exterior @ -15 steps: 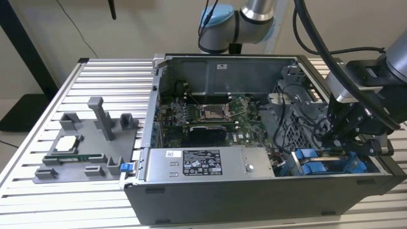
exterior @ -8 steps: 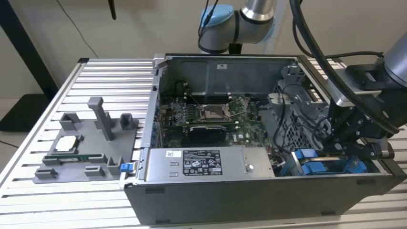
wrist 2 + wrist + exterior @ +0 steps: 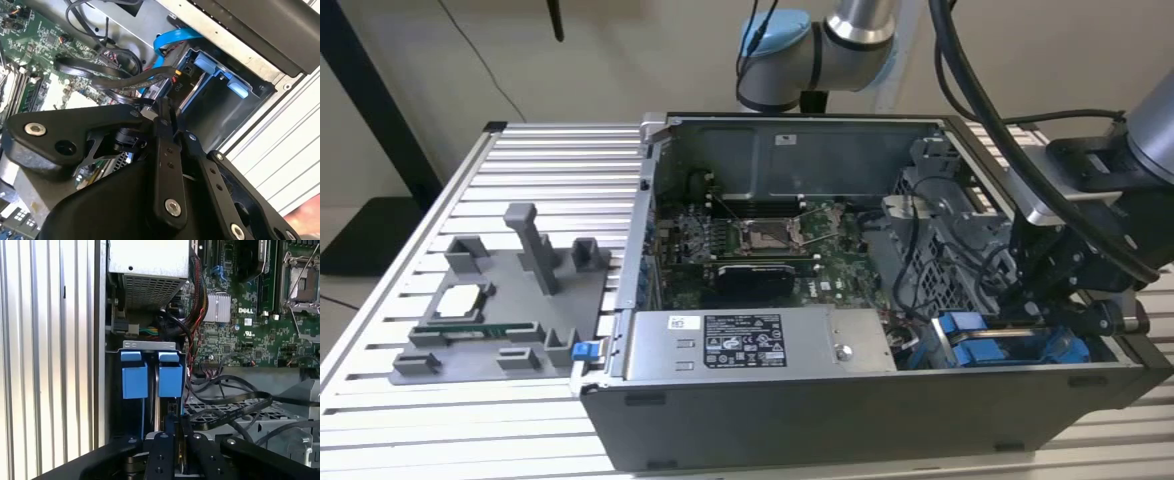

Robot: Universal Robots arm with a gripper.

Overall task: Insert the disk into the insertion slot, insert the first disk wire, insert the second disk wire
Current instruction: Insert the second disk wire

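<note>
Black gripper (image 3: 167, 117); silver screws (image 3: 172, 207)

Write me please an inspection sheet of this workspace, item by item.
Surface: slatted metal table carrying an open computer case.
Job's things: insertion slot with blue fittings, near the power-supply box; the disk cannot be told apart from those fittings.
Clutter: grey fixture holding small parts, on the table.
Grippers: gripper low inside the case, right at the slot.
Cables: black wires looped beside the slot; blue flat cable.
Surroundings: pale wall.
</note>
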